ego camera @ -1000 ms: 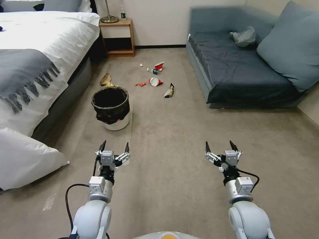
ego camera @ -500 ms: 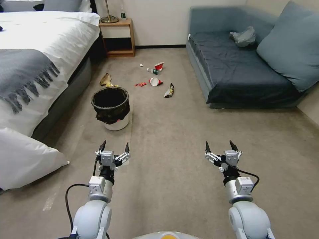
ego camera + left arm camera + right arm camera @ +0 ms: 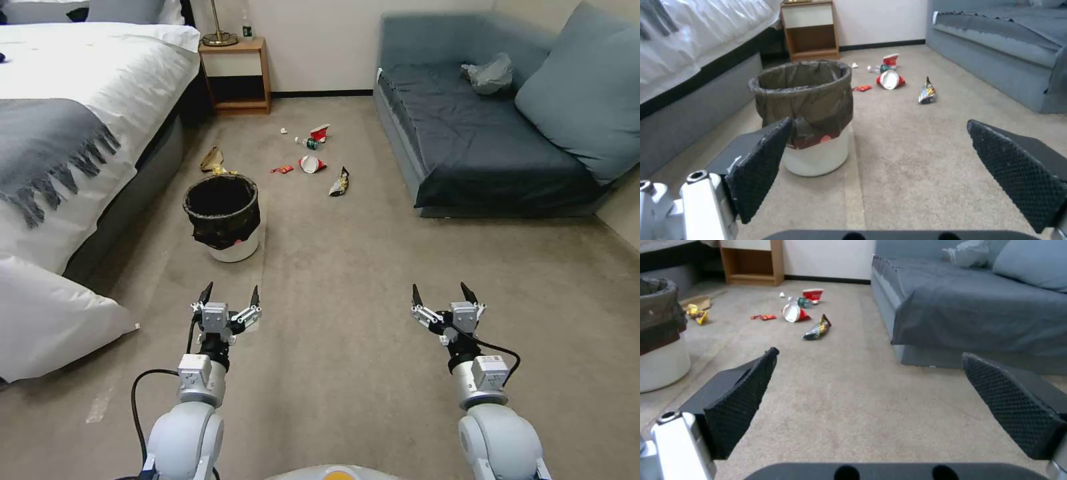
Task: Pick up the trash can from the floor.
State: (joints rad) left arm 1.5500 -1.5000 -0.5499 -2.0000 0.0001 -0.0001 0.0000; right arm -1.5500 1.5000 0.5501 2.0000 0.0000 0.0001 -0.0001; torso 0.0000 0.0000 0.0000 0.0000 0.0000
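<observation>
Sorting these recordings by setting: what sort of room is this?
Likely a bedroom or hotel room: a made bed with a wooden nightstand beside it, a blue-grey sofa, and carpeted floor.

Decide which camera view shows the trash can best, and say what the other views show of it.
The left wrist view: the trash can stands whole and close, with liner, white base and red mark. The head view shows it from above, farther off. The right wrist view catches one side of it, cut by the frame.

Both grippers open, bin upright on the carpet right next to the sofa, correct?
Not quite. The trash can stands upright on the floor beside the bed, not the sofa, as the head view shows. The left gripper and right gripper are open.
</observation>
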